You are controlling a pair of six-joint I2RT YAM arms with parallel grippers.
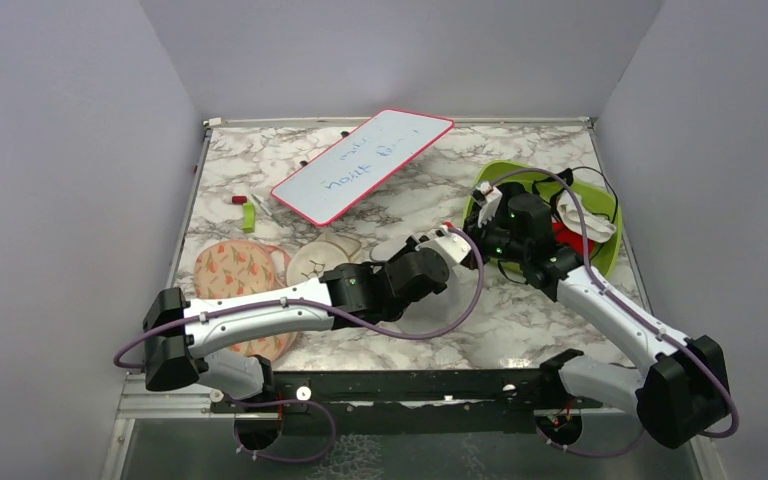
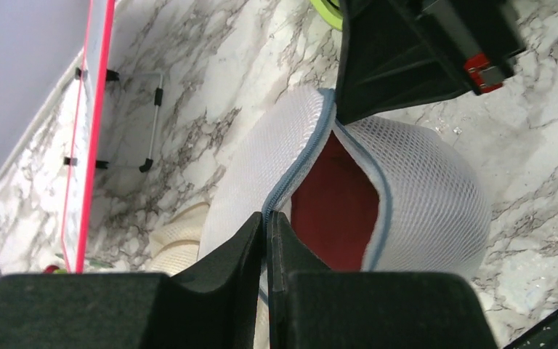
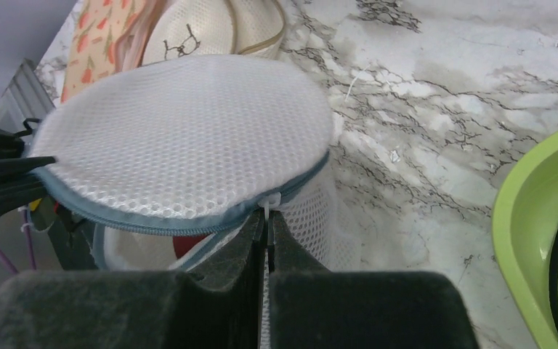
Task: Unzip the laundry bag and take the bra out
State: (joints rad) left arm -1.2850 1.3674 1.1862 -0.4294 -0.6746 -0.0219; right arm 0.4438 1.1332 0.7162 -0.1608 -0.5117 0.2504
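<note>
The laundry bag (image 3: 182, 138) sits in the middle of the marble worktop (image 3: 421, 87), between the two arms and just left of the green tub (image 3: 530, 218). The left tool (image 2: 267, 225) is pinched tight on the bag's zip seam, and the right tool (image 3: 267, 218) is clamped on the white zip pull (image 3: 269, 201). The zip gapes partway — the maroon bra (image 2: 334, 203) shows inside the bag.

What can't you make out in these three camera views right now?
Bra: left wrist view shows only a red patch; the laundry bag's mesh hides the rest.
Bag in top view: mostly covered by the left arm and right arm.
Whiteboard writing: too small, top view.
Green tub contents: partly hidden by the right arm.
</note>
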